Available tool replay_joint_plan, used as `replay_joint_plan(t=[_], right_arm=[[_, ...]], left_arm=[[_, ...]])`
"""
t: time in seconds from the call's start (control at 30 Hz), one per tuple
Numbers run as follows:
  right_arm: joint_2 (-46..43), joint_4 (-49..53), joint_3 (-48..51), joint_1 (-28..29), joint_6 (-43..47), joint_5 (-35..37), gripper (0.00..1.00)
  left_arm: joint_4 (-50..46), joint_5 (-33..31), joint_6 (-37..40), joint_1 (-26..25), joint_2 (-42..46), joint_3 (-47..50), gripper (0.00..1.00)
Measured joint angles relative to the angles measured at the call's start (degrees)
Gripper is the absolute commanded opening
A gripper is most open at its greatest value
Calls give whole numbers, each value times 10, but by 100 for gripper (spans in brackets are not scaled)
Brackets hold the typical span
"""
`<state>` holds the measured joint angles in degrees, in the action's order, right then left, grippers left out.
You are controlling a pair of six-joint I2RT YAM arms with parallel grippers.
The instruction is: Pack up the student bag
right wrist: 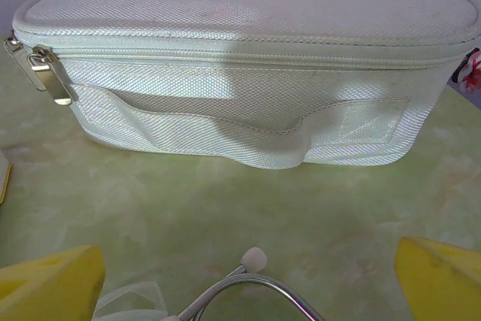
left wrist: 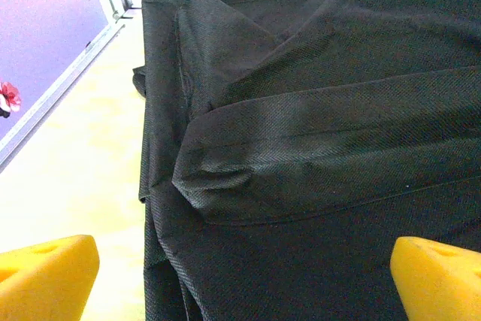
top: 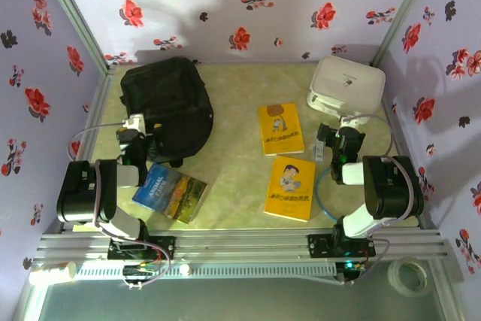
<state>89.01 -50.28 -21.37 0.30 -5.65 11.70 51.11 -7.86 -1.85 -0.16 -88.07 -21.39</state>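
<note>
The student bag, a large black fabric backpack, lies at the back left of the table. My left gripper hovers at its near edge. In the left wrist view the bag's folded black cloth spreads between the wide-apart yellow fingertips. This gripper is open and holds nothing. My right gripper is open in front of a white zip case. In the right wrist view the case stands a short way beyond the gripper. A bent metal tube with a pale rounded tip lies between the fingers, untouched.
Two yellow books lie in the middle of the table. A blue book rests at the front left beside the left arm. A roll of tape sits beyond the front rail. Flowered walls close in three sides.
</note>
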Motion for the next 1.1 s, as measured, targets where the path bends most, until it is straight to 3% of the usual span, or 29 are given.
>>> replay_joint_plan(t=[1.1], right_arm=[[-11,12,0,0,1,-25,99]], left_arm=[[-7,-7,3,0,4,0,100]])
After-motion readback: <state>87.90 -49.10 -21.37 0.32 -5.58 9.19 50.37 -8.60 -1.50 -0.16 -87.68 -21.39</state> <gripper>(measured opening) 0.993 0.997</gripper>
